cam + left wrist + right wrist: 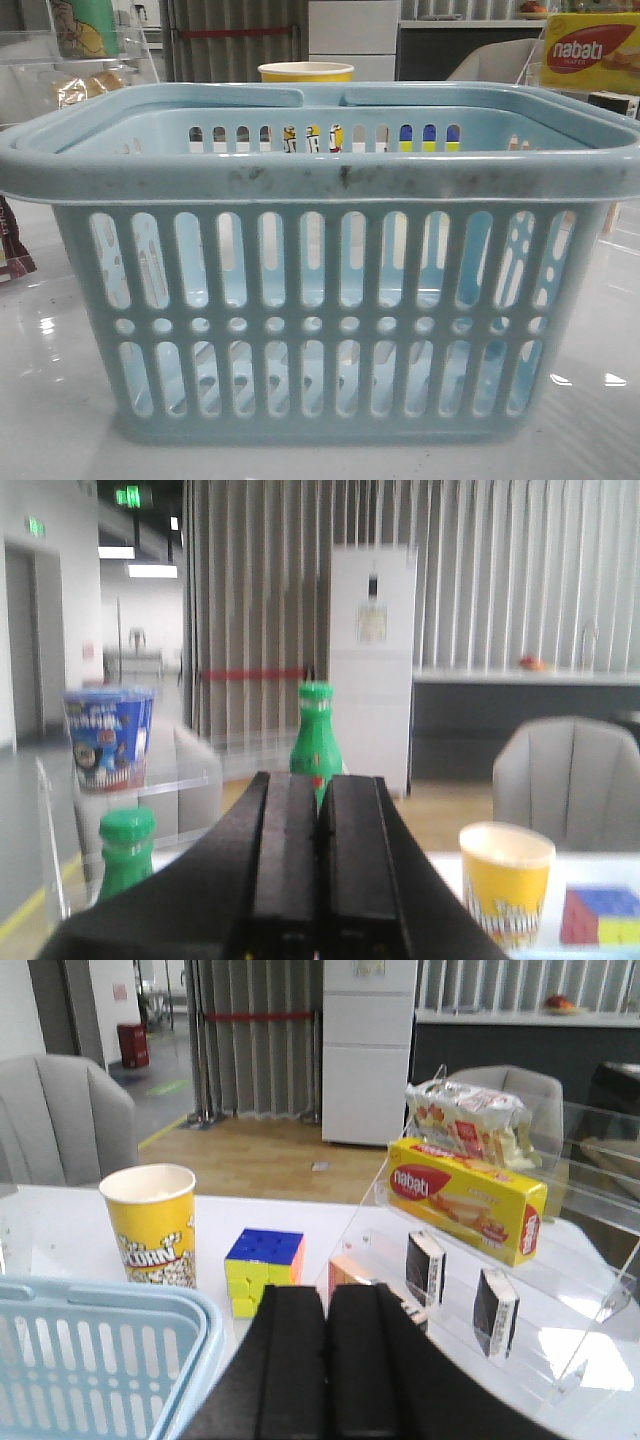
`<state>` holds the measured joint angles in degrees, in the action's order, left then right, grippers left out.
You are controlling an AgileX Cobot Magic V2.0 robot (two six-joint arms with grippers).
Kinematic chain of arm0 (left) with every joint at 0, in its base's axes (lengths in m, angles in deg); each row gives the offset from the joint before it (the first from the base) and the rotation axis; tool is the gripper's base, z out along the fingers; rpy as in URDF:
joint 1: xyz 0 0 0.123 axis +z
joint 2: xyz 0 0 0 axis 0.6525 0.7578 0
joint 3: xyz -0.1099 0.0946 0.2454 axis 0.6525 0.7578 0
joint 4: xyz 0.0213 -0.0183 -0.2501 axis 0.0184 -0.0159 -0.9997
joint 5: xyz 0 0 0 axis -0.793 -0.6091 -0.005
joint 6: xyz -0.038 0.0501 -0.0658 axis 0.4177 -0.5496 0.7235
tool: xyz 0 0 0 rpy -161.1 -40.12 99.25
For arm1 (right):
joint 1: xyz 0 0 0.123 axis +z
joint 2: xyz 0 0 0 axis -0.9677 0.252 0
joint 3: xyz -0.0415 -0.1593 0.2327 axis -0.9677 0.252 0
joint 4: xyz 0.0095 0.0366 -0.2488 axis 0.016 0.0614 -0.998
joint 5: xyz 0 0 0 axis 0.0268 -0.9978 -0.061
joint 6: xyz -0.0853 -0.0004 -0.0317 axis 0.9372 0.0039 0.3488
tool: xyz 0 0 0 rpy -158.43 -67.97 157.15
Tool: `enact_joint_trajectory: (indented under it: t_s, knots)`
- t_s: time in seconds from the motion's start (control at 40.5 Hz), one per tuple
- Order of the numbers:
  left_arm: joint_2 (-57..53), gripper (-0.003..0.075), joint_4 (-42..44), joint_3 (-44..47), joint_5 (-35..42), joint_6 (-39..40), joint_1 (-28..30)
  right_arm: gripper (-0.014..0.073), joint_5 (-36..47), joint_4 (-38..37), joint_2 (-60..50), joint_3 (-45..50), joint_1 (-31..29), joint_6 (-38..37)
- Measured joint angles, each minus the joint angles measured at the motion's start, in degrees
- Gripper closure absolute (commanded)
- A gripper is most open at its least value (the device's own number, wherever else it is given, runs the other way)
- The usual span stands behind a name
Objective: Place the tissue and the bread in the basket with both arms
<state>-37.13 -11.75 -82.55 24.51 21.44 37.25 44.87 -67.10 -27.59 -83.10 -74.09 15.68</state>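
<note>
The pale blue-grey basket (320,180) fills the front view, and I see nothing inside it through the slots. Its corner also shows in the right wrist view (95,1360). Two small dark tissue packs (425,1266) stand on a clear acrylic shelf (560,1290) right of the basket. A clear pack with golden contents, likely the bread (82,88), lies on a clear shelf at the far left. My left gripper (318,780) is shut and empty, held up high. My right gripper (326,1292) is shut and empty, beside the basket. Neither arm shows in the front view.
A yellow popcorn cup (152,1222) and a colour cube (264,1268) stand behind the basket. A yellow nabati box (468,1196) with a crinkled snack pack (466,1118) on it tops the right shelf. Two green bottles (318,738) and a blue cup (108,736) stand on the left.
</note>
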Motion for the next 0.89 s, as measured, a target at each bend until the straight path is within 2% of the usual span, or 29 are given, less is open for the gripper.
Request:
enact_joint_trajectory:
  t_s: [0.123,0.444,0.716,0.765,0.84,0.889]
  knots:
    - [5.1,0.0627,0.0,-2.6,-6.2,0.0,0.0,0.0537,-3.1,0.0,4.9,-1.3,0.0,0.0]
    - [15.7,0.0627,0.0,-2.7,-19.3,0.0,0.0,0.0537,-10.2,-0.3,16.0,-1.3,0.0,0.0]
    - [21.7,0.0627,0.0,-2.7,-22.2,0.0,0.0,0.0526,-12.8,-0.3,23.1,-1.3,0.0,0.0]
    - [22.5,0.0627,0.0,-2.7,-22.3,0.0,0.0,0.0493,-12.8,-0.3,24.0,-1.3,0.0,0.0]
    - [23.5,0.0627,0.0,-2.7,-22.4,0.0,0.0,0.0398,-12.9,-0.3,25.2,-1.3,0.0,0.0]
    - [24.0,0.0627,0.0,-2.7,-22.6,0.0,0.0,0.0296,-12.9,-0.3,25.9,-1.3,0.0,0.0]
